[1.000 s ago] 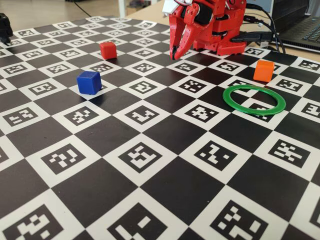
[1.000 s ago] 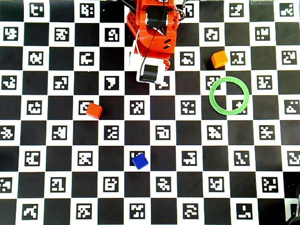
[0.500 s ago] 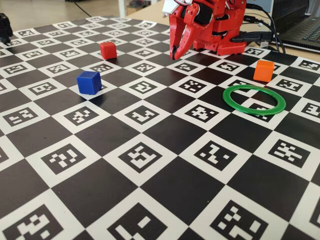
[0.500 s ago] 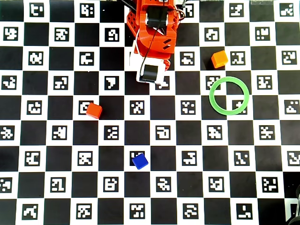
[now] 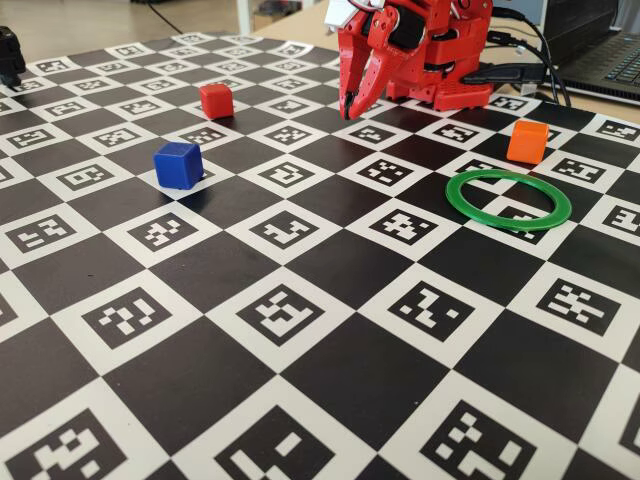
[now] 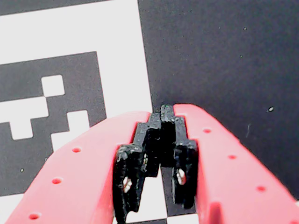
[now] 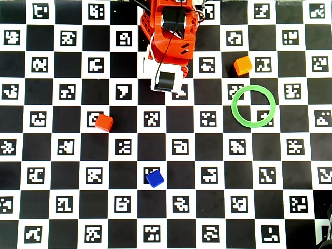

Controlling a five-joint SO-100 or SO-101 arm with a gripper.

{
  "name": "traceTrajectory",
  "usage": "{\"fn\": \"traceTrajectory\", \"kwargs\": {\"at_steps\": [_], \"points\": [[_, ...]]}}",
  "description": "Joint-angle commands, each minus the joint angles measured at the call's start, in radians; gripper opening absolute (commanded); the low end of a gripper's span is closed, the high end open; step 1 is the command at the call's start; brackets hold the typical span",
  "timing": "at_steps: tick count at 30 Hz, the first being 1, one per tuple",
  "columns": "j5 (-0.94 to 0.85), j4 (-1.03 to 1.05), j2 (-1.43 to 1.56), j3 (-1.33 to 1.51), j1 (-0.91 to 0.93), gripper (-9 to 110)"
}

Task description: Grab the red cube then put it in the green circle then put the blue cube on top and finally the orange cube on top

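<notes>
While the claw (image 5: 350,108) hung closed and empty near top centre of the fixed view, we saw the red cube (image 7: 104,123) left of centre in the overhead view, the blue cube (image 7: 155,178) below centre, and the orange cube (image 7: 243,66) just above the empty green circle (image 7: 238,117) at right, all on the checkered bench (image 7: 187,171).

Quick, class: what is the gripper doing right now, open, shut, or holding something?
Gripper: shut and empty, fingertips together above the checkered board, holding no cube.
</notes>
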Motion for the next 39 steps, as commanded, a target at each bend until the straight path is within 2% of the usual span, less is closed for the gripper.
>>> {"fn": "traceTrajectory", "kwargs": {"at_steps": [1, 18, 25, 29, 34, 39], "points": [[-0.005, 0.029, 0.044, 0.061, 0.005, -4], [-0.012, 0.026, 0.044, 0.061, 0.006, -4], [0.015, -0.109, -0.04, 0.046, 0.003, -4], [0.066, -0.137, -0.149, -0.061, 0.0, -4], [0.276, -0.137, -0.362, -0.293, 0.005, -4], [0.371, -0.067, -0.522, -0.531, -0.005, -4]]}}
